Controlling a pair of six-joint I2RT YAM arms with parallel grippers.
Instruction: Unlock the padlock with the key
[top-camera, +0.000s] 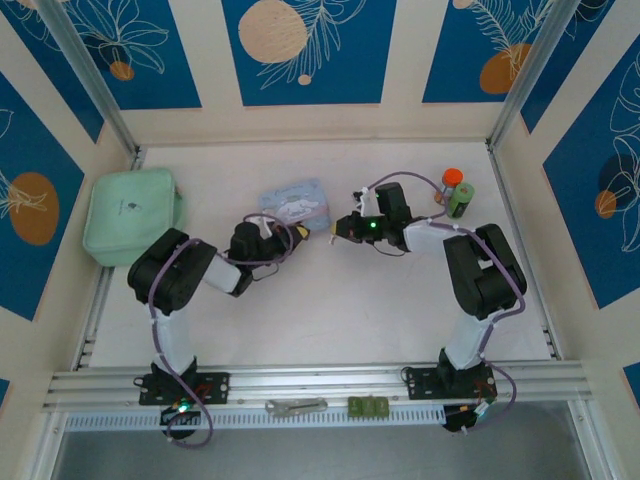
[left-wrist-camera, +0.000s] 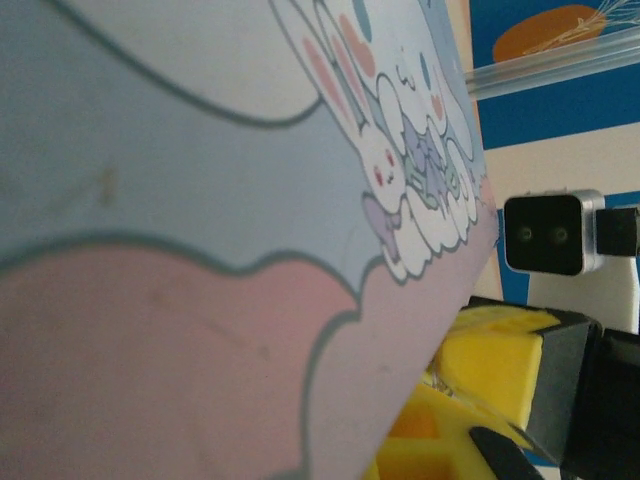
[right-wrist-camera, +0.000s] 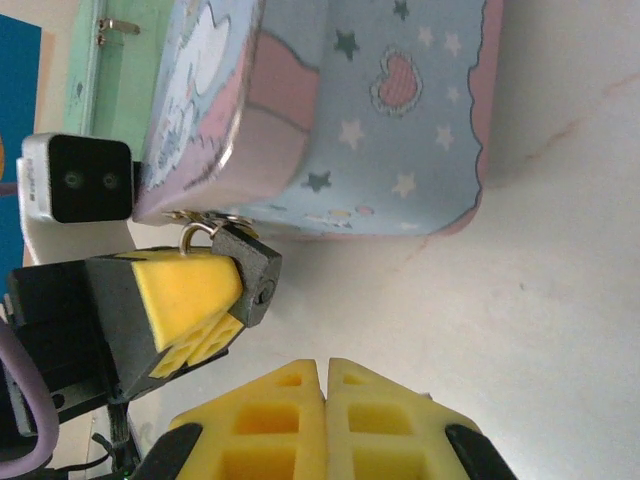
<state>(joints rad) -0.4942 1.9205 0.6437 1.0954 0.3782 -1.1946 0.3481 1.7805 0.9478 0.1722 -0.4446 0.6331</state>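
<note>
Blue panels with pale leaf drawings close in the white table (top-camera: 330, 300) on three sides, and I have both arms reaching toward its middle. A mint-green case (top-camera: 130, 215) lies at the far left. A pale blue tin (top-camera: 295, 203) printed with cartoon rabbits, stars and a heart sits near the centre. Off to the right, an orange-capped bottle (top-camera: 452, 178) and a green cylinder (top-camera: 461, 200) stand close together. On the metal rail (top-camera: 320, 382) by the arm bases I see a silver wrench-like tool (top-camera: 296, 406). The left gripper (top-camera: 283, 236) is pushed in beside the tin, so its wrist camera gets the printed lid at very close range. From the right wrist camera I see the padlock (right-wrist-camera: 252, 272), small and dark, pinched at the tip of the left gripper's yellow pad (right-wrist-camera: 185, 290), just below the tin's rim. Its thin silvery shackle (right-wrist-camera: 192, 234) points up toward a small ring on the tin's edge; I cannot tell whether it passes through that ring. The right gripper (right-wrist-camera: 327, 385) hovers just in front of the padlock, apart from it. Its two yellow fingers are pressed flat together, and a small key sits between them.
</note>
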